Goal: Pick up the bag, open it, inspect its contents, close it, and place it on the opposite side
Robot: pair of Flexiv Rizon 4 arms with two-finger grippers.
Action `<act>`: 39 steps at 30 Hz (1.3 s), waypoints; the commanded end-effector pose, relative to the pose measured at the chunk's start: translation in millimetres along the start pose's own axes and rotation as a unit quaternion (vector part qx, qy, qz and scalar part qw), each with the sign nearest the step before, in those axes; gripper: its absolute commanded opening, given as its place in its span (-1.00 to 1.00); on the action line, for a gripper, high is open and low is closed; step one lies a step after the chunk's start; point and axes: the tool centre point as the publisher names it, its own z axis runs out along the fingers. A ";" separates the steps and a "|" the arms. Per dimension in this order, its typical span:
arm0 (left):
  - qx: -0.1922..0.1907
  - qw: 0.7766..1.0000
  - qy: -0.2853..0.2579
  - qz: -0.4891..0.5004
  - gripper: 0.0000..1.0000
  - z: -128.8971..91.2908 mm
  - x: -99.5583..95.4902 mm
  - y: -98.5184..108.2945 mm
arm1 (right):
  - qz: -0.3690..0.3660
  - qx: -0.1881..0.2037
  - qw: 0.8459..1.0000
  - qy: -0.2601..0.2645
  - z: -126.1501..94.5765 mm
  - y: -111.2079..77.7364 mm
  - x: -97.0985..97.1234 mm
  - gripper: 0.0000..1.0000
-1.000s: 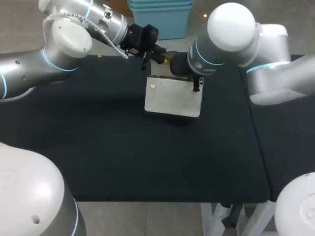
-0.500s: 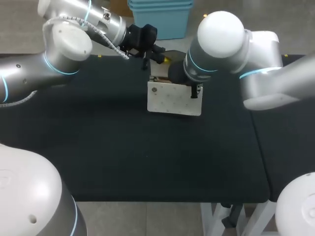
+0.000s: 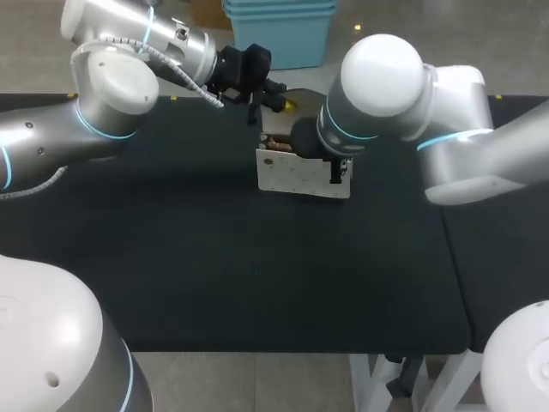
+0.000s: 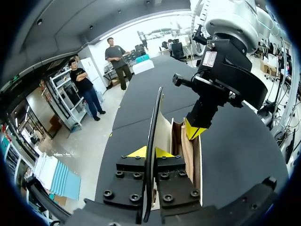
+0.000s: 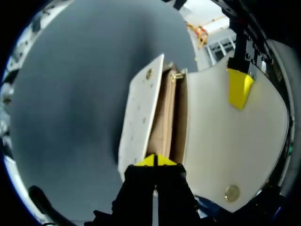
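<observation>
While the bag [image 3: 304,176] stands open, left hand [image 4: 150,152] clamps its flap [image 5: 211,122] and right hand [image 5: 155,160] pinches its side.

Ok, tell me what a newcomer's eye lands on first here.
A cream bag stands open at the far middle of the black table, its tan lining showing. The left fingers pinch its raised flap, while the right fingers grip one end of its body.
</observation>
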 end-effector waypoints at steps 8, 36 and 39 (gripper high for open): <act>0.004 1.000 0.001 0.020 -1.00 -3.4 9.5 -4.4 | 0.009 0.002 0.999 -0.037 -4.1 0.0 -16.9 -1.00; 0.024 0.999 0.004 0.024 -1.00 -4.0 11.9 -7.2 | 0.018 0.003 1.000 -0.014 20.0 -6.6 -20.6 -1.00; 0.026 0.999 0.005 0.025 -1.00 -2.6 12.4 -7.5 | 0.014 -0.003 1.000 -0.017 19.8 -2.6 -22.8 -1.00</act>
